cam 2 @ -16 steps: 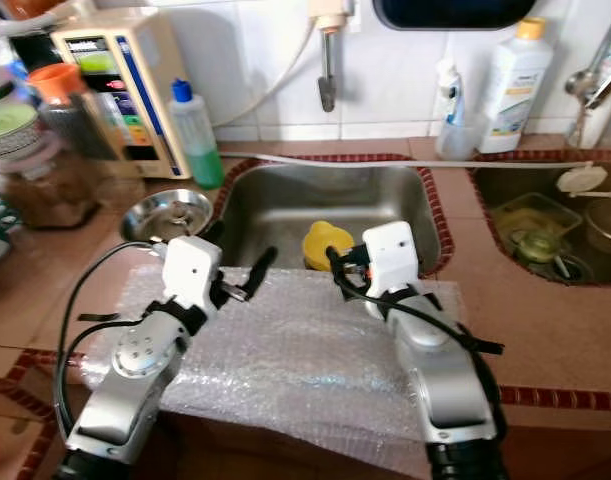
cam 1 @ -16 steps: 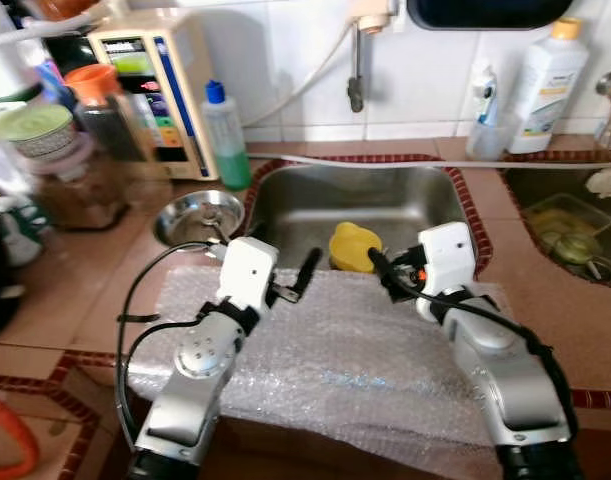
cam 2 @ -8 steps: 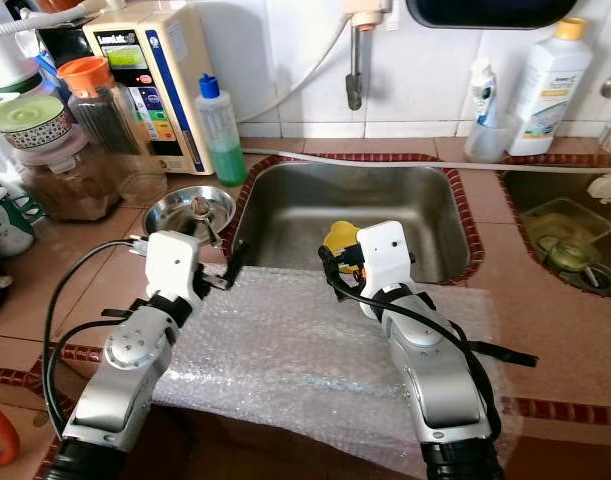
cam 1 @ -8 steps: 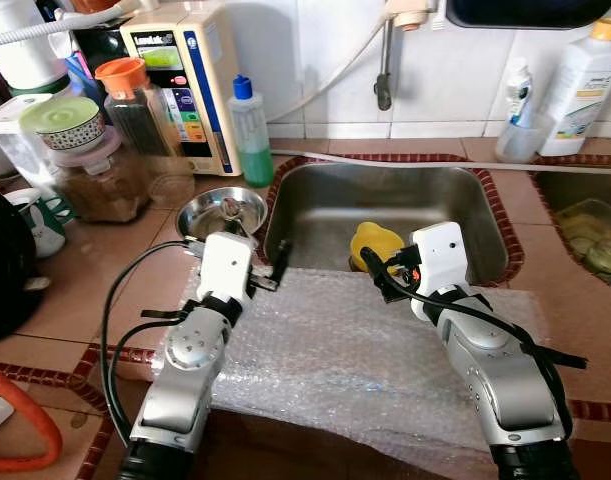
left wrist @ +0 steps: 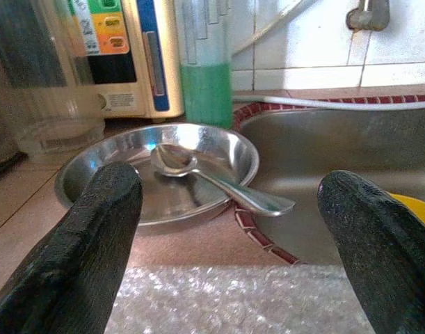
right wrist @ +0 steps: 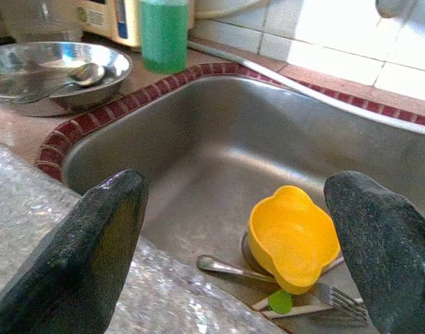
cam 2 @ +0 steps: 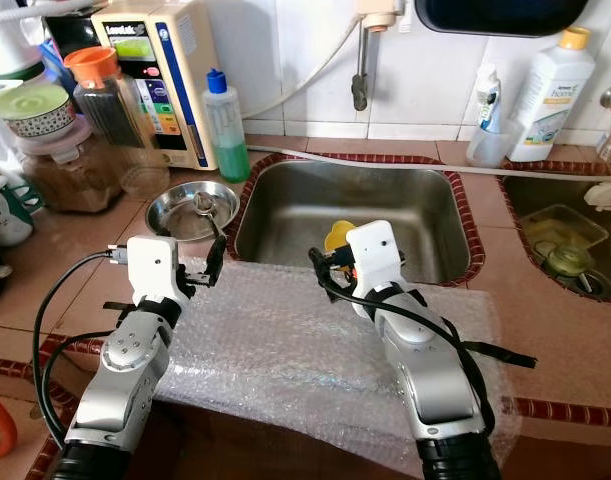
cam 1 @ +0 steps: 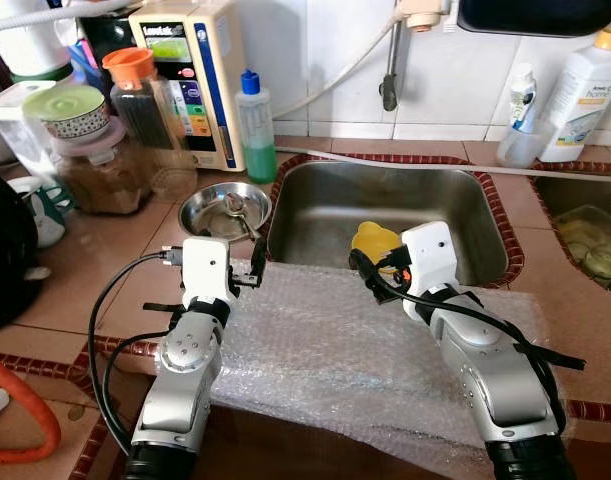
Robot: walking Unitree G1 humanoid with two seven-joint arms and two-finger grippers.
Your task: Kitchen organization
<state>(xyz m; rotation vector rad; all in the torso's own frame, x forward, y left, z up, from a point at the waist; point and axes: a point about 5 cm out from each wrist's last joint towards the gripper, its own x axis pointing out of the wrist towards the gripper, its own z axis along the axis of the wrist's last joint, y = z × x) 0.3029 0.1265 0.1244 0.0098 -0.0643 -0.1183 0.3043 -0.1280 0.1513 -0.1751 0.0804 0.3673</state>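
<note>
— Where's the yellow bowl?
— Down on the sink (cam 1: 455, 215) floor near its front wall sits the yellow bowl (right wrist: 293, 236), on a fork (right wrist: 323, 299); my right gripper (cam 1: 370, 280) hovers spread and empty just above.
— And your left?
— My left gripper (cam 1: 253, 268) hangs parted over the bubble wrap's (cam 1: 335, 350) far-left corner, facing the steel dish (left wrist: 156, 174) holding a spoon (left wrist: 212, 177).

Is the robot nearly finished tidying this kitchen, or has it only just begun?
It looks barely begun. Done: only a sheet of bubble wrap lies spread on the counter. In hand: nothing; the left gripper faces the steel bowl holding a spoon, and the right gripper hangs over the sink. Left: the yellow bowl and fork in the sink.
</note>
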